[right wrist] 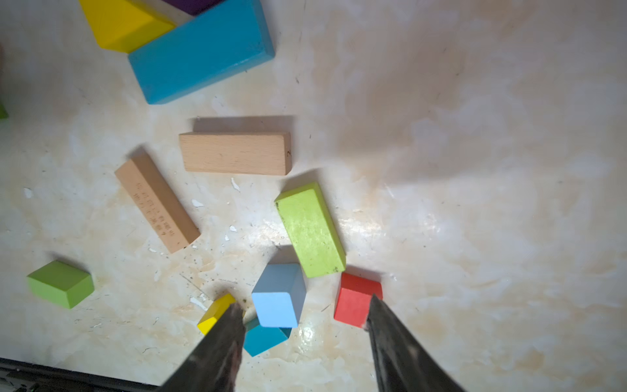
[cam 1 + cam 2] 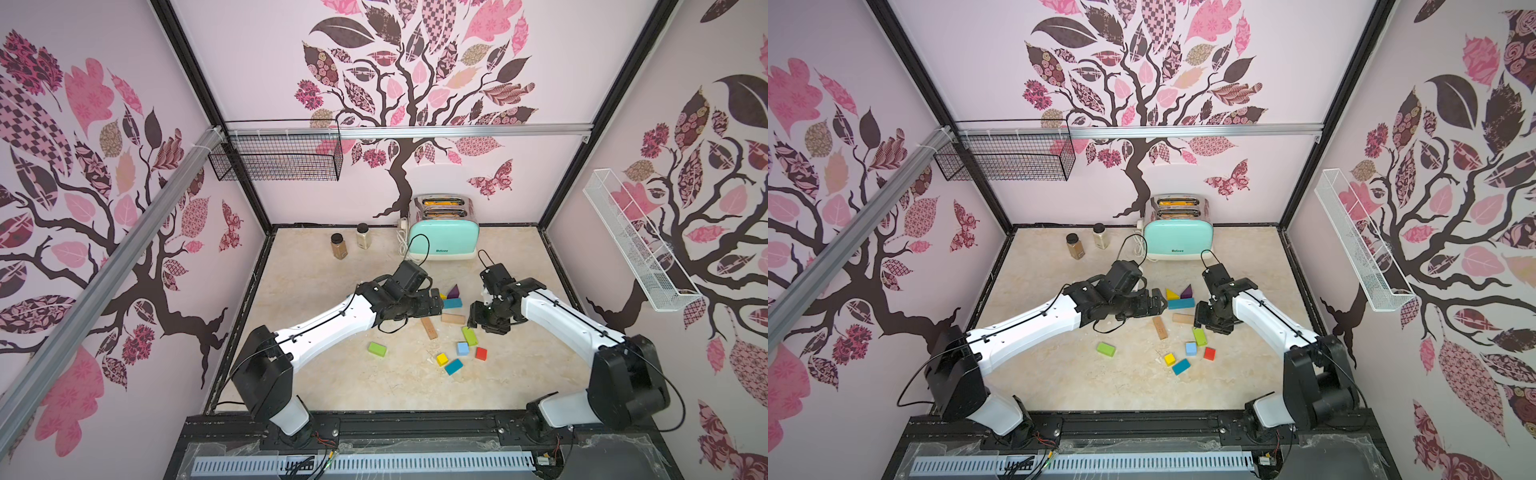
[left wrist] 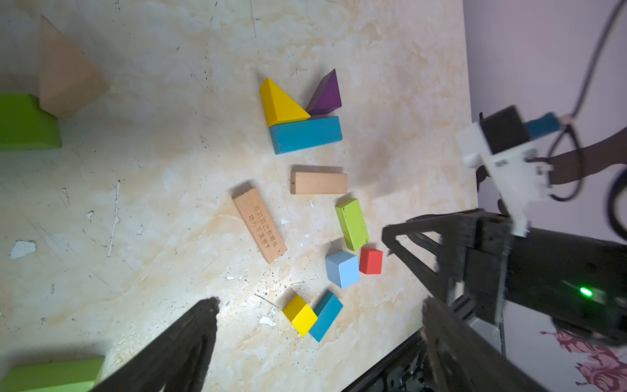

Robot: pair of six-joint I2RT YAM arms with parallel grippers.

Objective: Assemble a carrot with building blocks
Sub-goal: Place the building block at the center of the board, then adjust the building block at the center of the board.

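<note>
Left of the middle of the marbled tabletop (image 2: 316,374), a lone green block (image 2: 377,349) lies apart from the rest. Farther right and back, the left gripper (image 2: 437,302) hangs well above the table with its jaws spread wide and nothing between them. Just off its tips sit a yellow wedge (image 2: 443,296) and a purple wedge (image 2: 454,290), both touching the long side of a teal bar (image 2: 453,303). Nearer the front, an inscribed tan bar (image 2: 430,328) lies slantwise beside a plain tan bar (image 2: 453,318). Forward of these is a loose cluster: a yellow cube (image 2: 442,359) touching a small teal block (image 2: 453,367), then a light blue cube (image 2: 463,348), a green bar (image 2: 470,336) and a red cube (image 2: 481,353). The right gripper (image 2: 475,319) hovers near the green bar. In the right wrist view its fingertips (image 1: 234,319) stand apart, gripping nothing, with the light blue cube showing between them. Along the back wall, two black-lidded jars (image 2: 338,246) stand left of a mint toaster (image 2: 444,245).
</note>
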